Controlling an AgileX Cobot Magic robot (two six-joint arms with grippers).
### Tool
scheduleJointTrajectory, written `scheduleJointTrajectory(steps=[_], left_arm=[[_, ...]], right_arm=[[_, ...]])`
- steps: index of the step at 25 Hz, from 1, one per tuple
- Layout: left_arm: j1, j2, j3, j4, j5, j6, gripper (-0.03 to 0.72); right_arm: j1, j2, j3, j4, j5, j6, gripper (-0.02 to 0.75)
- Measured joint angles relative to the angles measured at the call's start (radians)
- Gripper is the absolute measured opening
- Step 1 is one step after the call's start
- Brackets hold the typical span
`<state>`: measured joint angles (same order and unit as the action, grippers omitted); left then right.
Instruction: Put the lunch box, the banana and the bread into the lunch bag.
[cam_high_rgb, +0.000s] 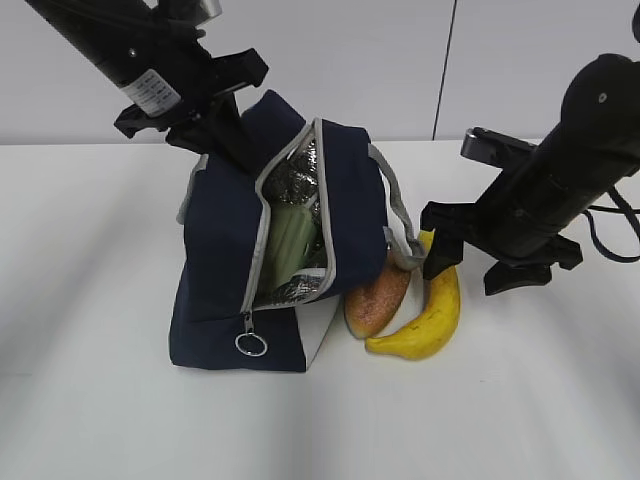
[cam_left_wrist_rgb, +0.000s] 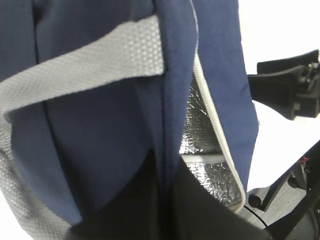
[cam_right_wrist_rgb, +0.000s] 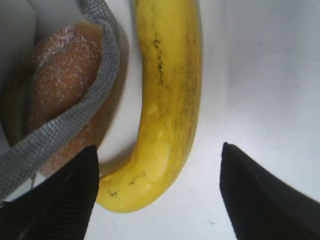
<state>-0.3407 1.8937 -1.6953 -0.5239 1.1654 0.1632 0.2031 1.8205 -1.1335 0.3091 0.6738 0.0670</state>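
Note:
The navy lunch bag (cam_high_rgb: 215, 250) stands on the table with its front flap open, showing foil lining. The sage-green lid of the lunch box (cam_high_rgb: 288, 243) shows inside it. My left gripper (cam_high_rgb: 222, 128) is shut on the bag's top edge; in the left wrist view (cam_left_wrist_rgb: 167, 200) the navy fabric (cam_left_wrist_rgb: 100, 135) is pinched between the dark fingers. The bread (cam_high_rgb: 376, 298) lies against the bag's right side, with the banana (cam_high_rgb: 432, 312) beside it. My right gripper (cam_high_rgb: 478, 265) is open over the banana's far end. In the right wrist view the banana (cam_right_wrist_rgb: 167, 95) ends between the spread fingertips (cam_right_wrist_rgb: 157, 195).
A grey strap handle (cam_right_wrist_rgb: 92, 105) drapes over the bread (cam_right_wrist_rgb: 55, 80) in the right wrist view. A metal ring pull (cam_high_rgb: 251, 344) hangs at the bag's lower front. The right arm (cam_left_wrist_rgb: 292, 90) shows past the bag in the left wrist view. White table (cam_high_rgb: 90, 400) all round.

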Motion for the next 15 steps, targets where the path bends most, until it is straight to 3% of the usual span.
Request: scheduleJointTrajectory(steps=[12, 15], left_arm=[[0.0, 0.0, 0.0, 0.006, 0.0, 0.0, -0.003], [0.0, 0.0, 0.0, 0.007, 0.0, 0.0, -0.003]], right_arm=[[0.0, 0.169, -0.114, -0.018, 0.013, -0.002, 0.558], [0.0, 0.187, -0.125, -0.022, 0.017, -0.002, 0.522]])
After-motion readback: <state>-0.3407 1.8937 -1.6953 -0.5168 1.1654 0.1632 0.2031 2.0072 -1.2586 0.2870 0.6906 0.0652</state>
